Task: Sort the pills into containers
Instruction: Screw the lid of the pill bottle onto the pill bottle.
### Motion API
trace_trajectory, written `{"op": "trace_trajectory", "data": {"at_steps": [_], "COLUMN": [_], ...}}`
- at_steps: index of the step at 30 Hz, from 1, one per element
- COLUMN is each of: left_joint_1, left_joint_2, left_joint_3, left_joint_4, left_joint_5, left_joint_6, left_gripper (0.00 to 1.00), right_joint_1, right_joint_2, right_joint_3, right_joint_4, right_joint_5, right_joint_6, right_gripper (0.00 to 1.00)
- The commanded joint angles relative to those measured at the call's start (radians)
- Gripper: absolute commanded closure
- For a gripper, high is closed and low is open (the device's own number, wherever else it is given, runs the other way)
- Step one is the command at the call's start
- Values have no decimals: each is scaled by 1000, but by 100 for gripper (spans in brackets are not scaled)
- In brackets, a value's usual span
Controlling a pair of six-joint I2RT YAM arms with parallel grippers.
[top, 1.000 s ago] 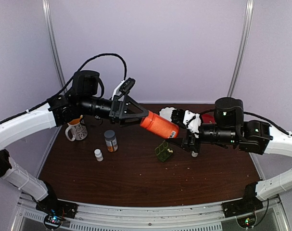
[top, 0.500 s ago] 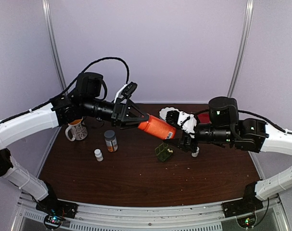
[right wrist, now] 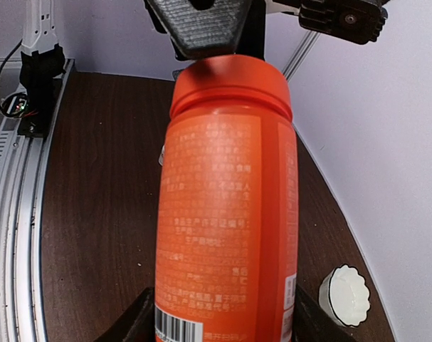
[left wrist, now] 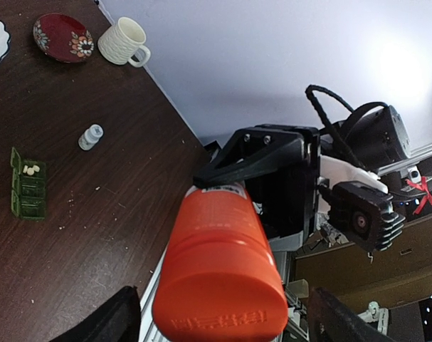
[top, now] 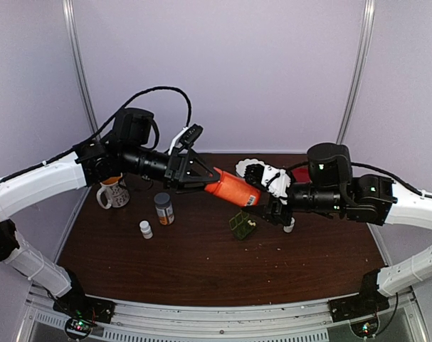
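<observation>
The orange bottle (right wrist: pixel 226 206) is gripped low by the right hand (right wrist: pixel 226 320), its cap seemingly inside the left hand (right wrist: pixel 208 28).

- Left arm (top: pixel 38 184) is reaching from the left edge toward the centre, raised, its forearm roughly level.
- Left gripper (top: pixel 210 176) is pointing right, its fingers (left wrist: pixel 119 320) standing wide on either side of the cap end of the orange bottle (top: pixel 232 189), with narrow gaps showing.
- Right arm (top: pixel 415 206) is reaching leftward to meet it, also raised.
- Right gripper (top: pixel 267 201) is clamping the bottle's other end between both fingers.
</observation>
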Motion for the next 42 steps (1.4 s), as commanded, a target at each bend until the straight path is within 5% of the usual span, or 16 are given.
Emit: {"op": "trace_trajectory", "data": {"at_steps": [1,10,16,21,26,33,42], "left_joint_1": [1,1,2,1,2,17,19], "left_joint_2": [4,11,14,15,17,7,3], "left_joint_3": [38,33,31,27,27,12,-1], "left_joint_4": [9,30,26,28,30,48,60], "left_joint_5": [-2,15,30,33,43,40,51], "left_joint_6": [17,11,10,13,13,4,3], "left_gripper": [18,31,30,47,32,32,52], "right_joint_1": [7,11,14,13,13,13,13], "right_joint_2": [-8,11,18,23,21,20,28], "right_joint_3": [28,41,49,52,49,49,57], "right_joint_4": [2,-6,-5,-16,-21,-22,-26], "right_joint_5": [19,13,12,10,10,9,6], "right_joint_6": [1,2,6,8,9,10,20], "right_gripper": [100,100,100,100,100,100,100]}}
